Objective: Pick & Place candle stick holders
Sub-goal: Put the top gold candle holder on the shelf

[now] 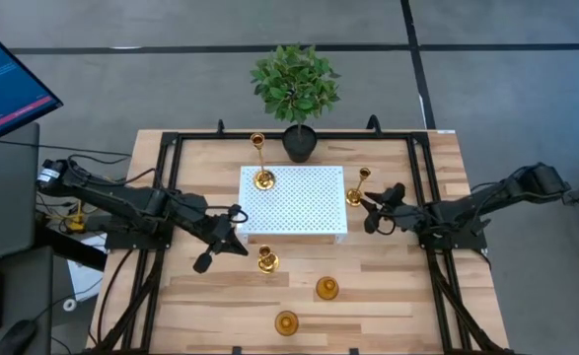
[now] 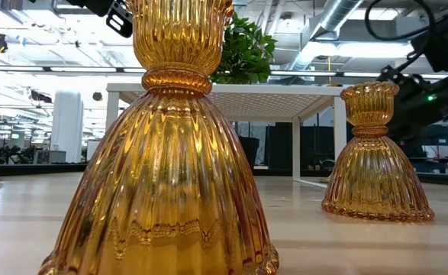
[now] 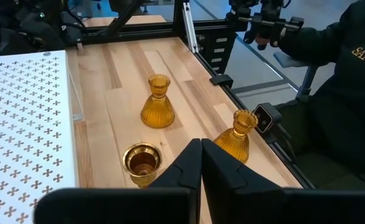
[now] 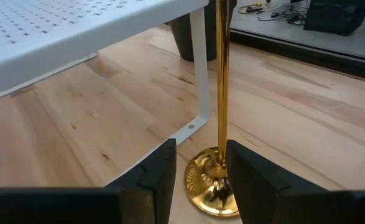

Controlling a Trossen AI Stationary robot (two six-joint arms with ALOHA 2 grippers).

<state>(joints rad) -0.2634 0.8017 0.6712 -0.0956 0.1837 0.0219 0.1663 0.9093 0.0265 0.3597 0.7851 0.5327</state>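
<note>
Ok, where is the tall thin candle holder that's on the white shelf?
In the high view, the tall holder stands on the white shelf's back-left corner, left of the potted plant.

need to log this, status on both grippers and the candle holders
Right gripper open, straddling the tall brass holder beside the white perforated stand. Left gripper shut, empty, above a short brass holder. Nothing in the way.
</note>
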